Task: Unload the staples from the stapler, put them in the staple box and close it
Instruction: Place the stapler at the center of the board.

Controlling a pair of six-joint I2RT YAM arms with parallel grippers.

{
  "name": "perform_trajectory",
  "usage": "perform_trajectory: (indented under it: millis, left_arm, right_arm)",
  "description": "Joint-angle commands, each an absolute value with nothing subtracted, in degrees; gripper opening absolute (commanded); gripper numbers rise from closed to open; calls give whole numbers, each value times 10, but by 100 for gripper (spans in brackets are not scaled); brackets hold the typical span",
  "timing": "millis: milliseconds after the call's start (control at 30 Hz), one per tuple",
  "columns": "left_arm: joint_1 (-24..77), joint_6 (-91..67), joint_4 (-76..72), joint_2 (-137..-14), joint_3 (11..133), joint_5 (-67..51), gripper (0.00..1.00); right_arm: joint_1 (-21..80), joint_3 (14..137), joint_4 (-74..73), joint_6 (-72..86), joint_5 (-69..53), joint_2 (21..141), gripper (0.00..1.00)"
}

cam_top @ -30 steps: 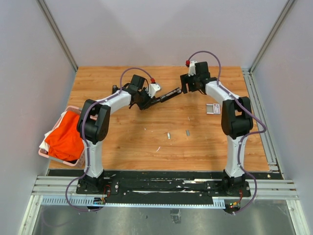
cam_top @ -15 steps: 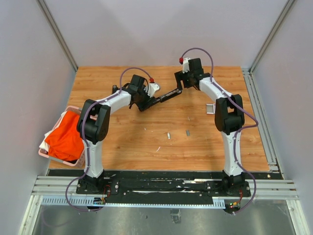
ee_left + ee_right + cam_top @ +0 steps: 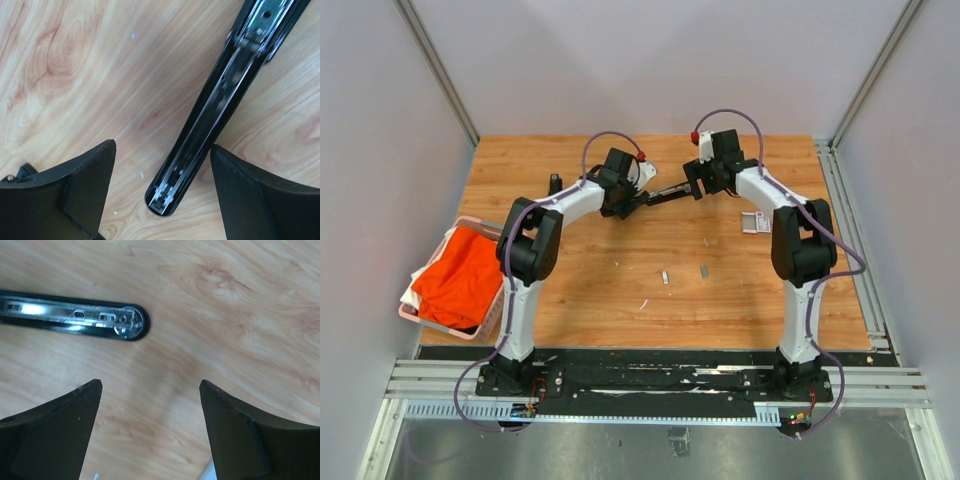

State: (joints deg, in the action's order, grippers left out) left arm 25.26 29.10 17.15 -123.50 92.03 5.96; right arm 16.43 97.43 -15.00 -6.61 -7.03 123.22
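Stapler (image 3: pixel 667 193) lies opened flat on the table (image 3: pixel 570 260), upper middle of the top view, its long axis running nearly left to right between both grippers. Left gripper (image 3: pixel 162 147): fingers spread, and one rounded end of the stapler sits between them, touching neither. Right gripper (image 3: pixel 151 384): also spread and empty; the other end lies ahead of it, upper left of its wrist view, outside the fingers. Left arm is nearer. Staples (image 3: pixel 665 277), loose grey strips, lie well below on the wood, centre frame. Whether the silvery channel (image 3: pixel 220 95) holds more: cannot tell.
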Motion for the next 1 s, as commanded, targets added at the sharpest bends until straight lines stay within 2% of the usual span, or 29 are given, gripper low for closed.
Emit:
perform_trajectory:
  millis: [0,167,400,633,967]
  left_arm:
    - [280,301,170,-1259,964,64,81]
    - [314,331,191,-1301,1038,73,79]
    - [337,368,244,-1389,1163,150,67]
    - [337,409,229,-1383,1130,178,65]
    - [336,444,217,-1347,1066,198,70]
  right_arm:
    - [146,924,-146,-89,-50,1114,82]
    - [106,856,-155,-95,-54,1013,82]
    - [35,728,-145,-74,-106,871,83]
    - [-2,660,-134,-83,-124,791,83]
    - [-14,639,-115,-59,-153,777,84]
